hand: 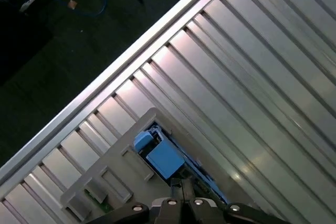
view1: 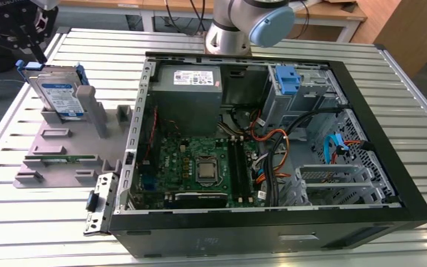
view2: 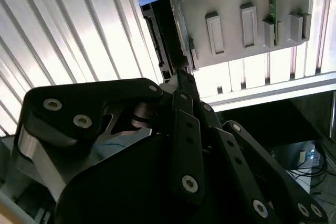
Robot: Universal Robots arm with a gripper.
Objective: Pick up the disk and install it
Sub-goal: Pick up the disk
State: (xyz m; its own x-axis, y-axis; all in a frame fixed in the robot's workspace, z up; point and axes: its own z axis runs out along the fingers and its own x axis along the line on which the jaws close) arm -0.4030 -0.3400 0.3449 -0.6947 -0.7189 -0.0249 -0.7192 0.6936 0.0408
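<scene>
Exterior view places the disk (view1: 59, 94) in the upper left of the frame, standing on edge in a slot of a grey holder (view1: 58, 161) on the slatted metal counter (view1: 20, 222), well apart from the open computer case (view1: 391, 183) at the exterior view's right. The gripper (view1: 41, 58) hangs just above the disk's upper edge, at the end nearer the frame's left border. In both wrist views the gripper's (view2: 181, 74) fingers look drawn together into one narrow tip, slimmer than the disk is thick, so they do not straddle it; the tip sits at the blue bracket (hand: 164, 160) that frames the disk. Whether it touches the bracket, I cannot tell.

The pick, in my judgement, is not yet made. With the tip together and so near one end, pressing down could tilt the disk in its slot or scrape the bracket. A hold taken this far from the middle could let the disk swing or jam against the holder's walls as it rises. A crooked hold would also risk snagging the cables (view1: 280, 150) inside the case.
</scene>
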